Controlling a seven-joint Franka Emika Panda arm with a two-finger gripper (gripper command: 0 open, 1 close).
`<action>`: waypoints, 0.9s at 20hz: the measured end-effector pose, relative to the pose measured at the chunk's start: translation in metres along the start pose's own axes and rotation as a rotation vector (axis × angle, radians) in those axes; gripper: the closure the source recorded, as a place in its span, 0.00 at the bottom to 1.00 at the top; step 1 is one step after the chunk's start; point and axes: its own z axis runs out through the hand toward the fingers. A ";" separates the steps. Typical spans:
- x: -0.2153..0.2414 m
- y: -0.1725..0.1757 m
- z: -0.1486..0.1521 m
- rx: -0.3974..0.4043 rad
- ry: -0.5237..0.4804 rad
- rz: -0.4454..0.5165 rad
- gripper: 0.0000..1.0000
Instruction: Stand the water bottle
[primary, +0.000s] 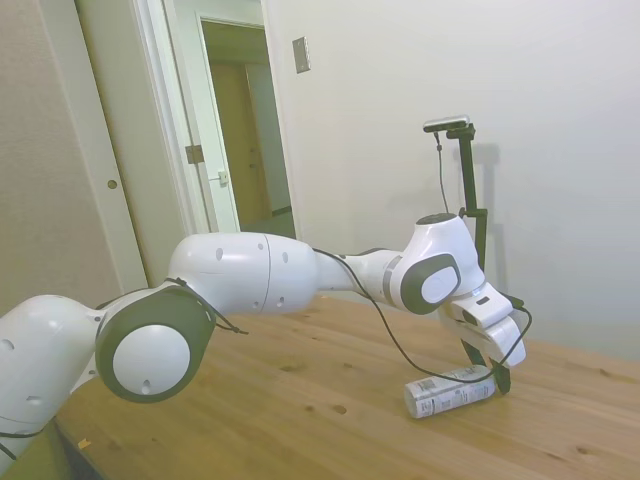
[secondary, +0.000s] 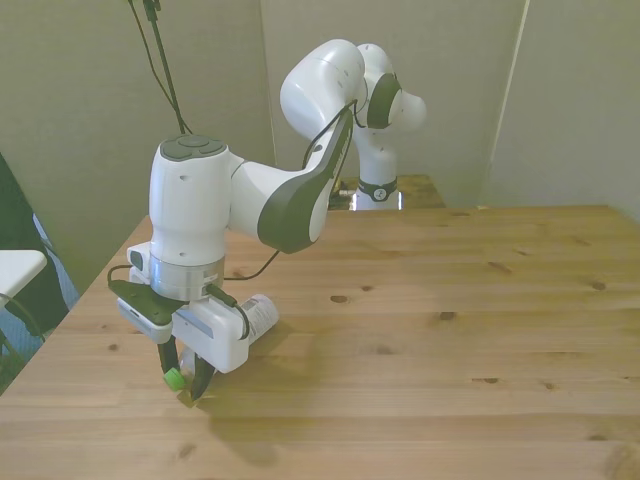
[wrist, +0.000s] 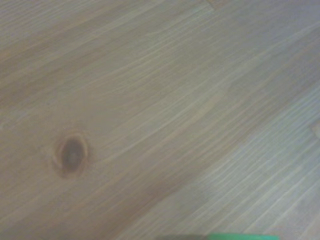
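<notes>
Bottle (primary: 450, 392) lies flat on the tabletop (secondary: 450, 330), pincer (secondary: 186, 380) down around its green cap (secondary: 174, 379) end, though whether its fingers are closed firmly on it can't be told; if gripped so near the cap, bottle may pivot or slip when lifted.

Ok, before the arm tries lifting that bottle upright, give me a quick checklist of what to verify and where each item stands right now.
1. The water bottle lies flat on the table: ok, it is on its side and not yet stood.
2. The gripper is at the cap end: ok, the green cap sits between the fingers in the front view.
3. The fingers are closed firmly on the bottle: cannot tell.
4. There is bare wood around the bottle for it to swing up: ok, nothing else lies near it.
5. The wrist view confirms the grasp: no, only a green sliver at its edge.
</notes>
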 end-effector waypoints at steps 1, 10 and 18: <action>0.001 0.000 -0.001 0.002 0.001 0.003 1.00; 0.000 -0.003 -0.008 0.003 -0.027 0.013 1.00; 0.009 -0.012 -0.053 0.074 -0.034 0.031 1.00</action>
